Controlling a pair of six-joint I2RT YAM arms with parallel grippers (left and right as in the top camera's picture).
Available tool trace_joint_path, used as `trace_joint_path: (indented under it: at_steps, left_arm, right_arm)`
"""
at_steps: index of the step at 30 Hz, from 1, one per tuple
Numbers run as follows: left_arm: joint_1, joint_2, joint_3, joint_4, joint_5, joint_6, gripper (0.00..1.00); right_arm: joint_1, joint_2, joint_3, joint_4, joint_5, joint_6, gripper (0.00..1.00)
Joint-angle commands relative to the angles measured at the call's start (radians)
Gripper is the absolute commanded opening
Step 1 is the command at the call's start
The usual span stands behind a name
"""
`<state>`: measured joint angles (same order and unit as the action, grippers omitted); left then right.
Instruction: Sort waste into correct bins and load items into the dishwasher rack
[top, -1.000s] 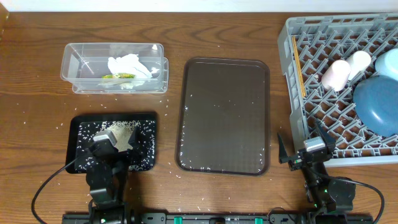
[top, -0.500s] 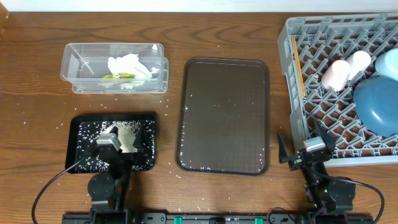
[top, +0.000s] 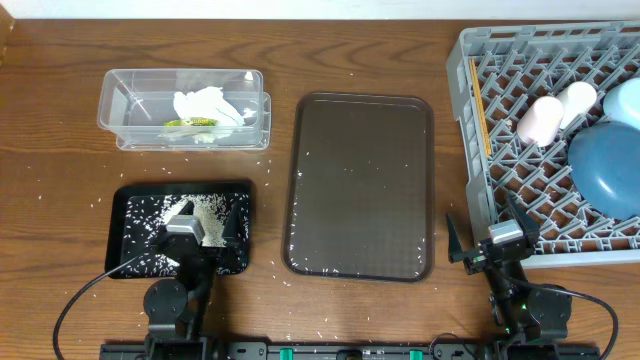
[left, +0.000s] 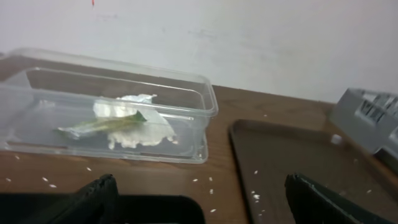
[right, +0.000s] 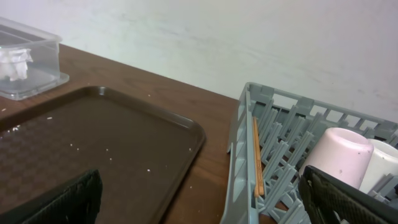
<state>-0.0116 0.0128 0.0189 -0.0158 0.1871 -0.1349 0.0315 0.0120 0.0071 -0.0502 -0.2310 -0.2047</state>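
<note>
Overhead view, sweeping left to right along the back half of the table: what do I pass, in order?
You pass the clear tub → brown tray → grey rack → chopsticks → pink cup → white cup.

Overhead view bright, even, sharp; wrist views dimmer and soft, blurred along the bottom edge.

robot lab bench, wooden table (top: 60, 150), bare white wall (left: 249, 37)
</note>
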Motion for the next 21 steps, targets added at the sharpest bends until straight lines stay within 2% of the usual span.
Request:
trace_joint_path:
  at_steps: [1,5,21]
  left_arm:
    - [-0.005,-0.011,-0.015,-0.040,-0.002,0.145,0.89]
    - [-0.003,-0.011,-0.015,-0.047,-0.062,0.169,0.89]
    - [0.029,-0.011,-0.015,-0.048,-0.064,0.158,0.89]
  right_arm:
    - [-0.009,-0.006,-0.001,-0.006,0.006,-0.013,0.99]
    - [-0.009,-0.006,-0.001,-0.006,0.006,-0.013,0.99]
    - [-0.009,-0.006,-0.001,-0.006,0.006,-0.013,0.99]
